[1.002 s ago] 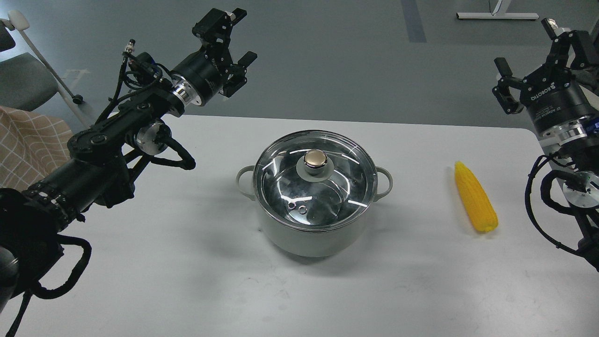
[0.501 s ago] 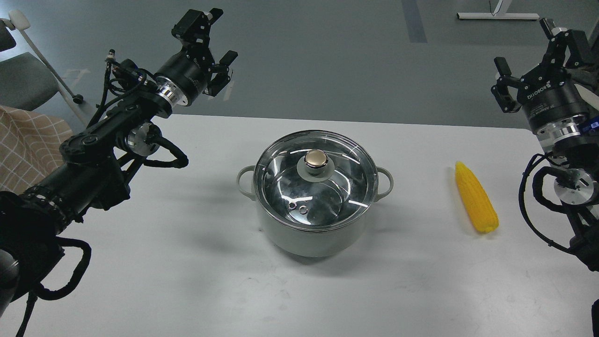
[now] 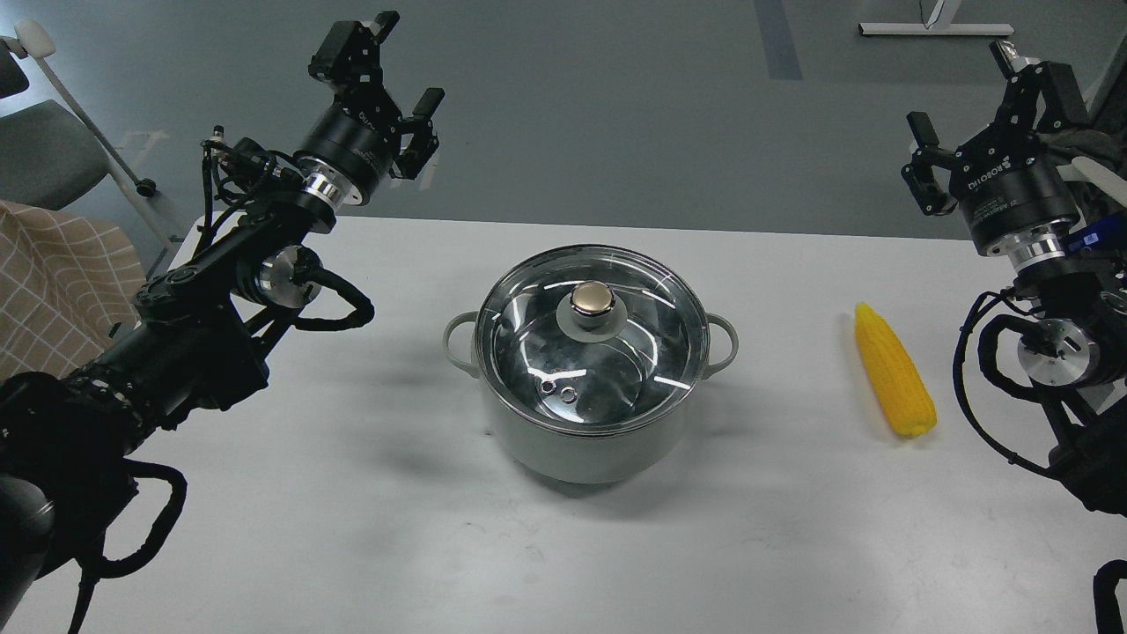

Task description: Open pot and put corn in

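Observation:
The pale grey-green pot (image 3: 581, 449) stands at the middle of the white table, its glass lid (image 3: 537, 335) with a gold knob (image 3: 592, 299) closed on it. The yellow corn (image 3: 894, 372) lies on the table to the right of the pot, tip pointing away from me. My left gripper (image 3: 387, 60) is open and empty, raised beyond the table's far left edge, well left of the pot. My right gripper (image 3: 973, 92) is open and empty, raised at the far right, above and behind the corn.
The white table (image 3: 352, 528) has its far edge behind the pot and a rounded far right corner. A grey chair (image 3: 44, 150) and a checked cloth (image 3: 53, 273) are at the left beside my left arm. Grey floor lies beyond.
My left gripper has swung left, away from the pot. My right gripper has shifted slightly left. The pot and the corn have not moved.

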Robot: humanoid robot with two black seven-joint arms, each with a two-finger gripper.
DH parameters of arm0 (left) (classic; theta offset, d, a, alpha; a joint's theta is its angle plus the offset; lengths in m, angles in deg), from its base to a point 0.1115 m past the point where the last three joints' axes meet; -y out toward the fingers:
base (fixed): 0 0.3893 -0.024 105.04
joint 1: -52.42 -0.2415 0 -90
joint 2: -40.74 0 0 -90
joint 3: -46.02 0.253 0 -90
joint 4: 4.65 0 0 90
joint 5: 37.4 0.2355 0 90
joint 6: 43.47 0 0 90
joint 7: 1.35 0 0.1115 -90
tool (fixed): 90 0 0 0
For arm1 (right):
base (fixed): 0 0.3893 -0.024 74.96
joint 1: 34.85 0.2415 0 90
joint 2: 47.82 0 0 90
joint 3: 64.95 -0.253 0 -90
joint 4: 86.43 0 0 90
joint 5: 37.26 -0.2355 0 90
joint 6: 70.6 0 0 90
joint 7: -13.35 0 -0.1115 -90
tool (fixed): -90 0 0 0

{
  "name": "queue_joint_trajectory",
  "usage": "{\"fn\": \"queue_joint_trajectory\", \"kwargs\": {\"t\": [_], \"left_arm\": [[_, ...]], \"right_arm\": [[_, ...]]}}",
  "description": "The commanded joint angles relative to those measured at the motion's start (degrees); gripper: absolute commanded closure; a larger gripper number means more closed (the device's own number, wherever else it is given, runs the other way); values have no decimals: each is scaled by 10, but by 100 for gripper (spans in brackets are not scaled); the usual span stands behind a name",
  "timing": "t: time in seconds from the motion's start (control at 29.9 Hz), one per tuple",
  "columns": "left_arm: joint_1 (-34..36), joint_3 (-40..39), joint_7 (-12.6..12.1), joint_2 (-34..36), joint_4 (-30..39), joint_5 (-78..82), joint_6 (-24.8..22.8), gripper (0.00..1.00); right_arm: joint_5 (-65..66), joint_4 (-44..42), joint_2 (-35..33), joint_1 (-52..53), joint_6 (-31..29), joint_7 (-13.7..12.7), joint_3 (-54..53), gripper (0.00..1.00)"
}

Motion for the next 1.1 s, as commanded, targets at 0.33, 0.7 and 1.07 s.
{"fn": "queue_joint_trajectory", "kwargs": {"t": [0.33, 0.7, 1.07], "left_arm": [[-24, 2, -1, 25, 89, 8, -15, 2], [-75, 22, 2, 79, 165, 11, 2, 2], [-69, 50, 2, 98, 168, 42, 32, 2]], "right_arm": [[0, 2, -4, -3, -23, -4, 1, 0], [1, 2, -20, -4, -58, -4, 5, 0], [2, 0, -22, -8, -61, -4, 5, 0]]}}
